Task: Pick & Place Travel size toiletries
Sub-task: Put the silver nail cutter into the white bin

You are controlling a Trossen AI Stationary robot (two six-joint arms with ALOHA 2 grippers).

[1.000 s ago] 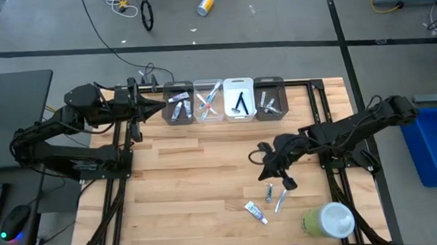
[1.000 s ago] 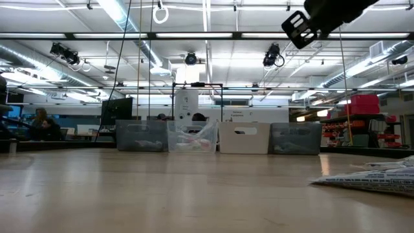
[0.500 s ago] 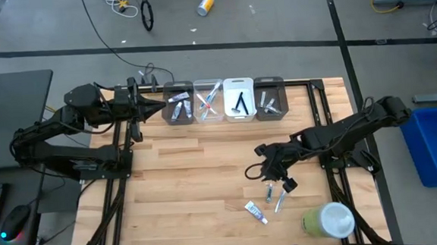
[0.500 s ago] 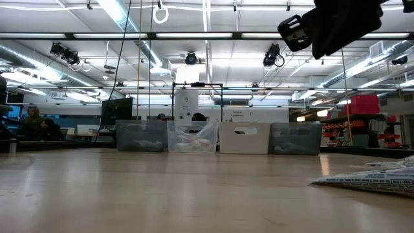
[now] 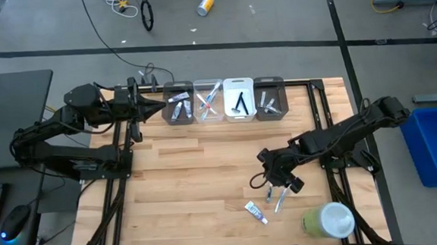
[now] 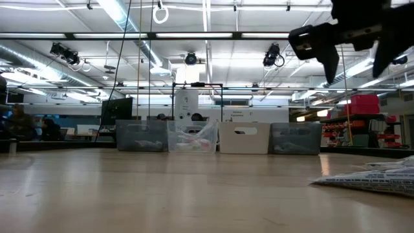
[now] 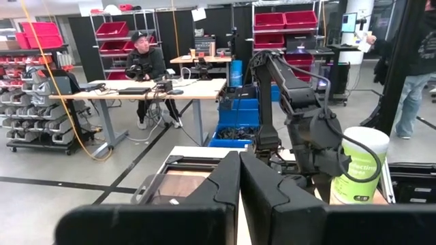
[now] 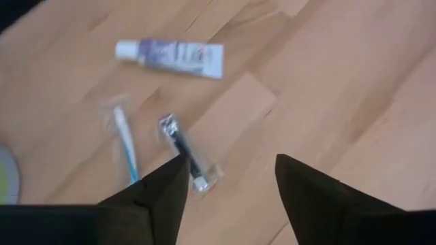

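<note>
Down near the front right of the table (image 5: 184,178), the right gripper (image 5: 274,183) hangs with its jaws spread wide and nothing between them. In the right wrist view its two dark fingers (image 8: 153,197) frame bare wood, and the silver nail clipper in its clear wrapper lies just beside one fingertip, outside the gap. A slim toothbrush (image 8: 125,144) lies close alongside the nail clipper, and the small toothpaste tube (image 8: 170,56) lies farther on, apart from both (its print is too blurred to read). From above, these three loose pieces sit near the gripper, to the left of the green-and-white round container (image 5: 329,220).

At the table's far edge stand four bins (image 5: 225,99), each with toiletries inside; tubes lie in the leftmost, toothbrushes in the second, black razors in the white third and small silver pieces in the fourth. The left gripper (image 5: 157,105) waits beside the leftmost bin with its jaws pressed together, empty.

From table height, the right gripper (image 6: 352,45) is cut off by the upper edge, and only a crinkled wrapper (image 6: 369,178) shows on the wood at the right.
</note>
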